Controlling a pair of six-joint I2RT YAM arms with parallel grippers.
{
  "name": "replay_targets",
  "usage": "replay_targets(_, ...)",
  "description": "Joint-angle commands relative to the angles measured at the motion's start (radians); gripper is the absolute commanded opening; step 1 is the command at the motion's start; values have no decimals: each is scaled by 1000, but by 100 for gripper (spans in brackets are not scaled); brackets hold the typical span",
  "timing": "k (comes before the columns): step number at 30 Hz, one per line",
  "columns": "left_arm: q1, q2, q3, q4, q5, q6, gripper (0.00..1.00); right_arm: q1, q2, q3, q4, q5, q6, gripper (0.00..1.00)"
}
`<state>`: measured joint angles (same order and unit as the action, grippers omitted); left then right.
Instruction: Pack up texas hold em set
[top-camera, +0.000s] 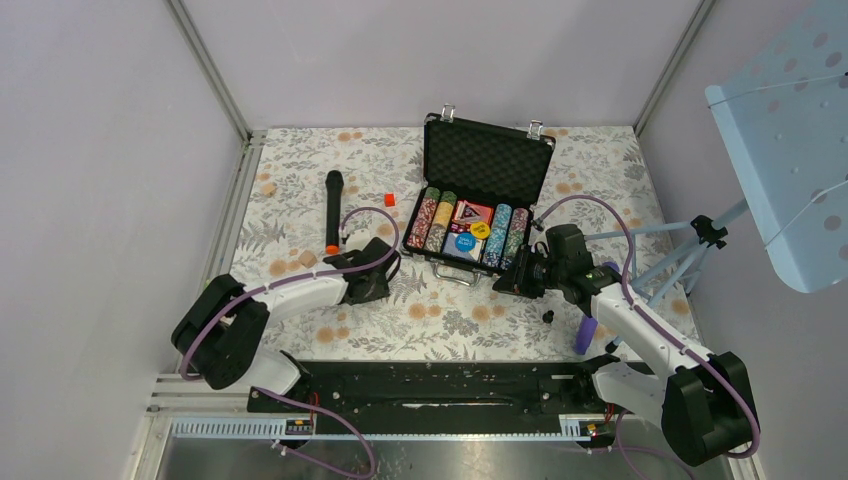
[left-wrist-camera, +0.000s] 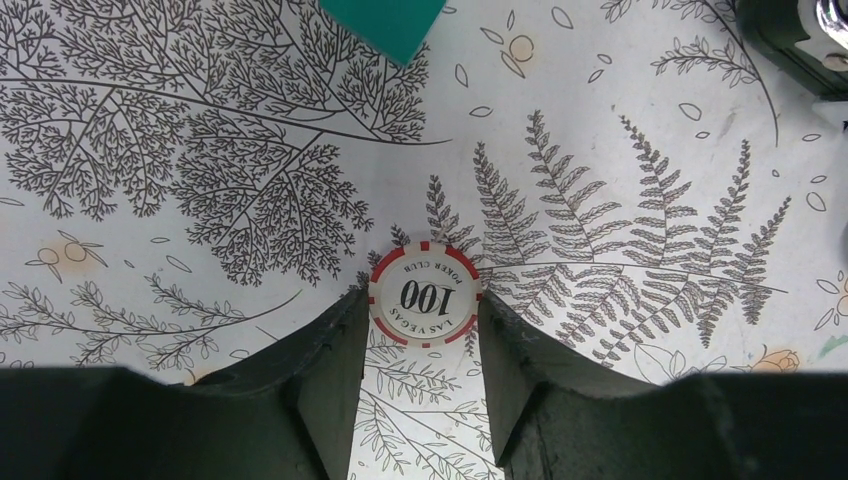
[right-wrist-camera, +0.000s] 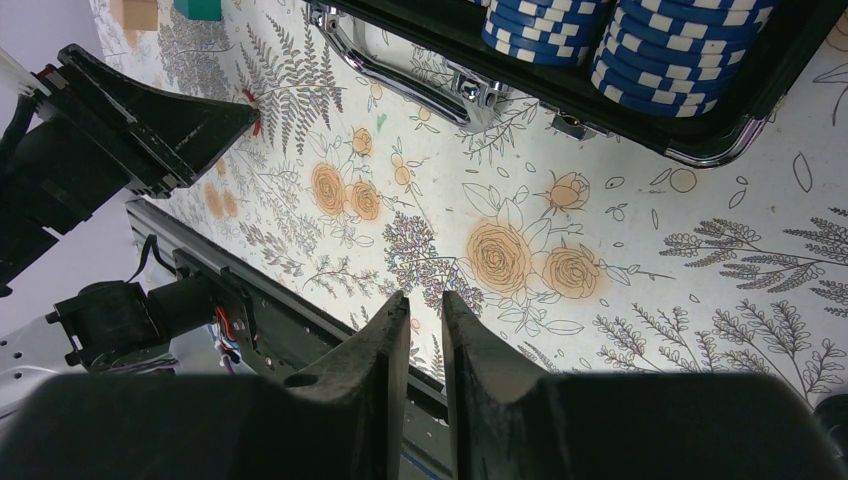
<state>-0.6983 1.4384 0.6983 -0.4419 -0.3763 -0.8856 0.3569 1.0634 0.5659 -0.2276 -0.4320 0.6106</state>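
On the floral tablecloth (top-camera: 440, 320), a stray red-and-white chip (left-wrist-camera: 424, 295) sits seemingly pinched between the left gripper's (left-wrist-camera: 424, 302) part-open jaws, while the right gripper's (right-wrist-camera: 427, 300) hang nearly closed and empty, and beyond both the well-filled briefcase (top-camera: 488, 155) is not yet closed.

**Free room**
- Bare tabletop (top-camera: 450, 318) at the middle of the near edge, in front of the briefcase (top-camera: 487, 160).
- The far-left corner is open apart from a small tan block (top-camera: 266, 187).

**Obstacles**
- The briefcase stands open at the middle of the far edge, its lid upright.
- A microphone (top-camera: 333, 212) and a red block (top-camera: 390, 200) lie to the left of the case.
- The left gripper (left-wrist-camera: 423, 305) sits off the case's near-left corner, with its fingers against a flat poker chip (left-wrist-camera: 424, 288).
- A teal block (left-wrist-camera: 385, 25) lies just beyond the left gripper.
- The right gripper (right-wrist-camera: 426, 295), fingers nearly together, sits at the case's near-right corner.
- A tripod (top-camera: 690, 250) stands along the right edge.
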Motion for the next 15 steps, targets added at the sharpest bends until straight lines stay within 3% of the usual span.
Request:
replay_targets(1,5,60,-37,-2,45,-2,44,-7,-9,8,6,-12,-6,26)
replay_targets(8,4,69,-34,-8,44,8,50,-7,-7,3,14,-14,-4,26)
replay_targets(15,-5,88,-31,-8,42,11,49,-7,-9,2,13,-13,-3,26)
